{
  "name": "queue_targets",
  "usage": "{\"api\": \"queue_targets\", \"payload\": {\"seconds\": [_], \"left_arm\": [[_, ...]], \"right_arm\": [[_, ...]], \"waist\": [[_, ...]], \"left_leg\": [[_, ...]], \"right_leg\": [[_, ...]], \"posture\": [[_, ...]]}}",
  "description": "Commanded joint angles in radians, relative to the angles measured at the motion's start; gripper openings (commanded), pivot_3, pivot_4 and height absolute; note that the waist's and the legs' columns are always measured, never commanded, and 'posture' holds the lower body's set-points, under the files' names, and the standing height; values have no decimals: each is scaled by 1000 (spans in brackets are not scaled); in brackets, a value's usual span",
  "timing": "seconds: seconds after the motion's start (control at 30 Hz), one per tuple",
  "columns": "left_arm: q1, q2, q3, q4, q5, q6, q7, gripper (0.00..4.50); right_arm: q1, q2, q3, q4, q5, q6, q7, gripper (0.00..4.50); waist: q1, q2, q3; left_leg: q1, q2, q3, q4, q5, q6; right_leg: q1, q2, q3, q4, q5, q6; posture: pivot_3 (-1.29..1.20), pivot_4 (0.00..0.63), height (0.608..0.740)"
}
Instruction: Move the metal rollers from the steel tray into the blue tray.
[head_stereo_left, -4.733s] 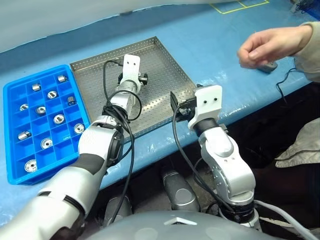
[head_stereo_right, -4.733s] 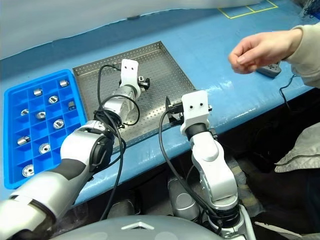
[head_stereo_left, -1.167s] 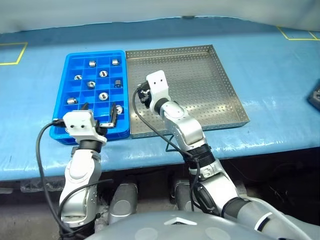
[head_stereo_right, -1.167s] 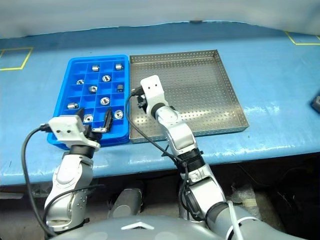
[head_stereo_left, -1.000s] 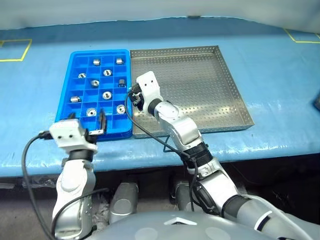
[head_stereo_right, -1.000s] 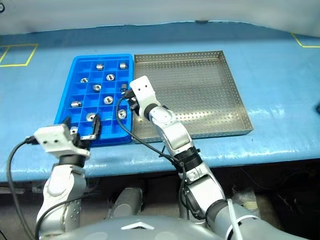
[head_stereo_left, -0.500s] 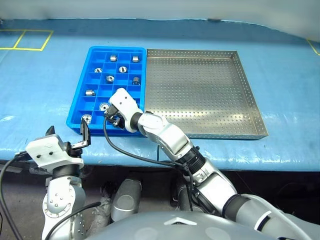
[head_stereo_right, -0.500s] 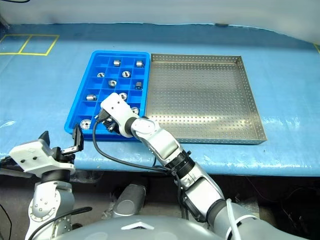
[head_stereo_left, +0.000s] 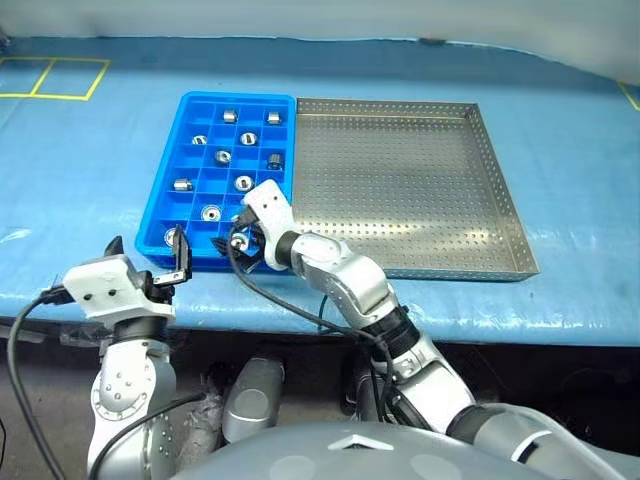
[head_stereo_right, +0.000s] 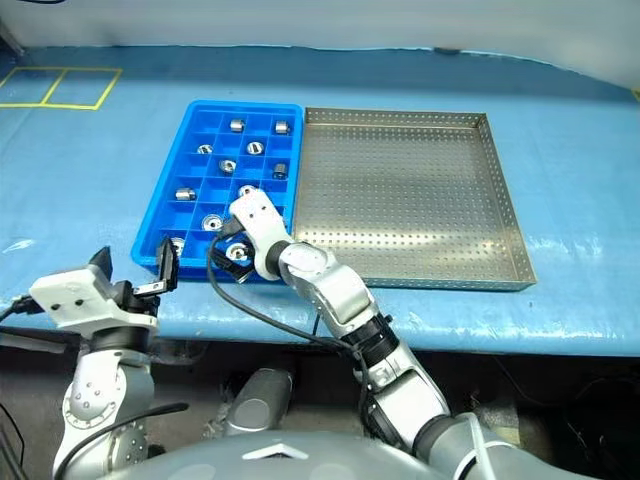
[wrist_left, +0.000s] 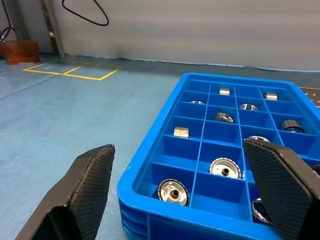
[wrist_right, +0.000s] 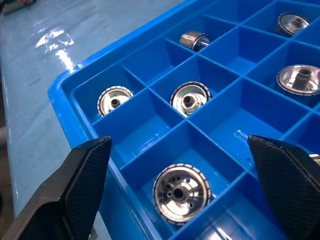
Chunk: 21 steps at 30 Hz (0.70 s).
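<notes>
The blue tray (head_stereo_left: 236, 97) lies left of the steel tray (head_stereo_left: 400, 180), the two touching side by side. Several metal rollers (head_stereo_left: 243, 183) sit one to a compartment in the blue tray. My right gripper (head_stereo_left: 238, 243) hangs open over the tray's near row. In the right wrist view a roller (wrist_right: 181, 192) lies flat in the compartment between the right gripper's (wrist_right: 180, 145) spread fingers, touching neither. My left gripper (head_stereo_left: 148, 258) is open and holds nothing. It hovers level just off the blue tray's near left corner, with the left gripper (wrist_left: 178, 150) facing the tray's near wall.
Both trays rest on a table under a blue cover (head_stereo_left: 80, 170). Yellow tape squares (head_stereo_left: 50, 78) mark its far left. The table's near edge (head_stereo_left: 450, 320) runs just in front of the trays. Black cables loop from both wrists.
The view has turned left. My right gripper swung from the steel tray to the blue tray's near row, and its jaws opened. The left gripper stayed open and moved from the steel tray to near the blue tray's corner.
</notes>
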Motion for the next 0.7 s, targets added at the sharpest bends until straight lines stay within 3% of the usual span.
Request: {"api": "queue_targets", "payload": {"seconds": [0.03,0.17,0.37,0.7], "left_arm": [[-30,18,-16,-34,-20,36,-15,4500],[-83,34,-41,-38,-24,85,-14,4500],[-167,42,-83,-29,-8,136,-2,4500],[-318,60,-182,85,169,168,83,4500]], "right_arm": [[29,15,-47,-211,69,16,15,4481],[74,-43,-87,-416,117,-2,44,4481],[125,-146,-161,-570,99,-16,11,4481],[146,-229,-231,-609,45,-19,-80,4481]], "waist": [[-9,0,0],[-33,0,0],[-83,0,0],[-141,0,0]], "left_leg": [[0,0,0,0,0,0],[-1,0,0,0,0,0],[0,0,0,2,0,0],[2,0,0,3,0,0]], "right_leg": [[0,0,0,0,0,0],[0,0,-1,0,0,0],[2,0,-1,0,0,0],[3,0,0,1,1,1]], "posture": [[285,150,740],[224,150,740],[160,150,740],[95,150,740]]}}
